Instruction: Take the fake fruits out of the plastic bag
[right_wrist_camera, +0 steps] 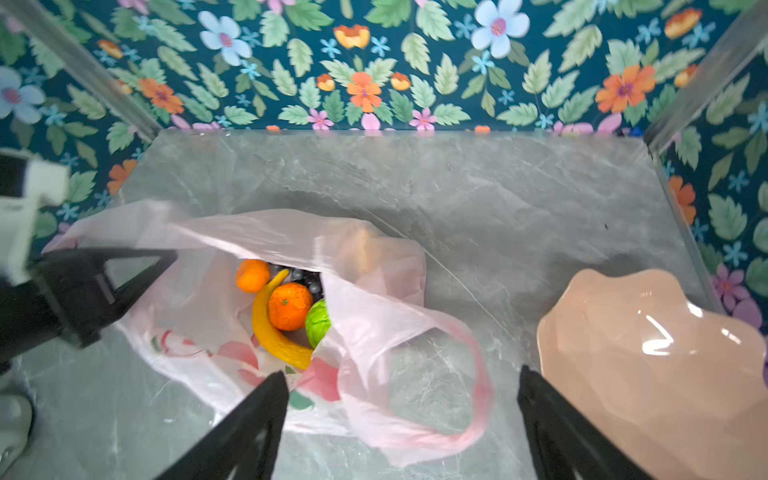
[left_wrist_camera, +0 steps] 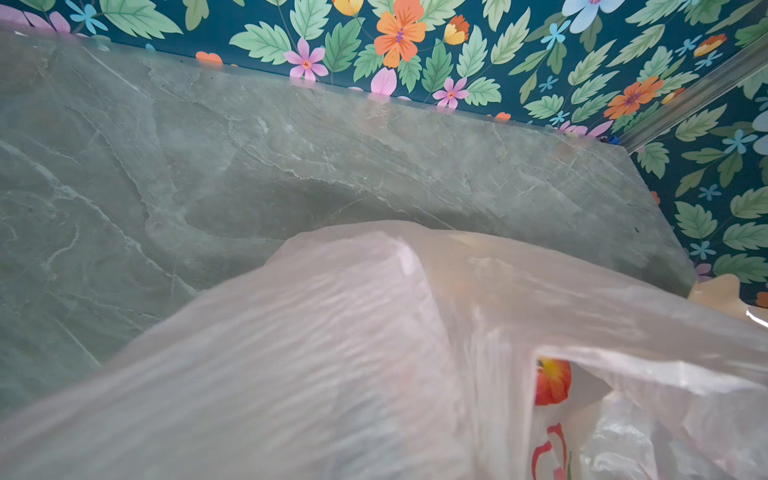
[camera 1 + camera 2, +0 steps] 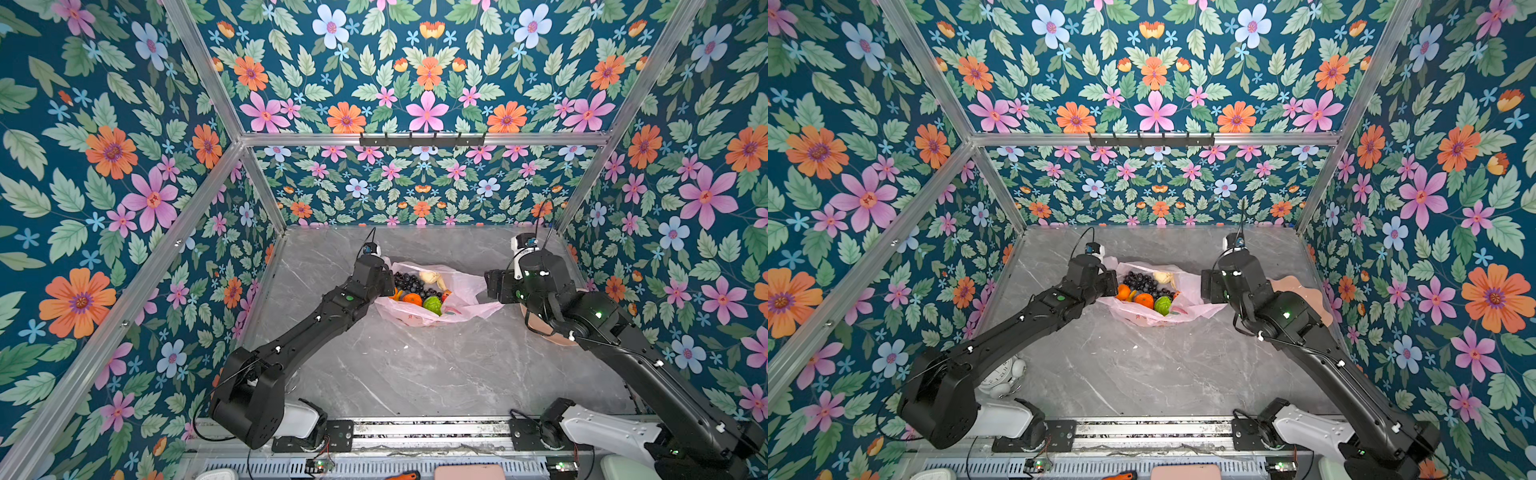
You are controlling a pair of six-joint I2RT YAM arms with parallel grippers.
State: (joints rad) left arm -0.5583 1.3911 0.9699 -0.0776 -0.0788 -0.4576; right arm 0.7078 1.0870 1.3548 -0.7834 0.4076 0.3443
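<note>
Grey marble table [image 3: 415,374], floral walls. Right claw [image 1: 401,419] spread wide, empty, above the bag's loop handle. Beyond it: plastic bag [image 1: 374,316] mid-table, fake fruits [image 1: 286,311] inside (banana, oranges, green one). Left claw [image 1: 137,266] clamped on the bag's rim.

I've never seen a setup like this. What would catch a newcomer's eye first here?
Probably the loud floral wallpaper covering every wall around the grey marble table. Next, the pale pink plastic bag toward the back of the table, lying open with bright fake fruits inside: an orange, a green fruit, dark grapes. Two black arms reach in from the front, one to each side of the bag, and a peach bowl sits on the right.
</note>
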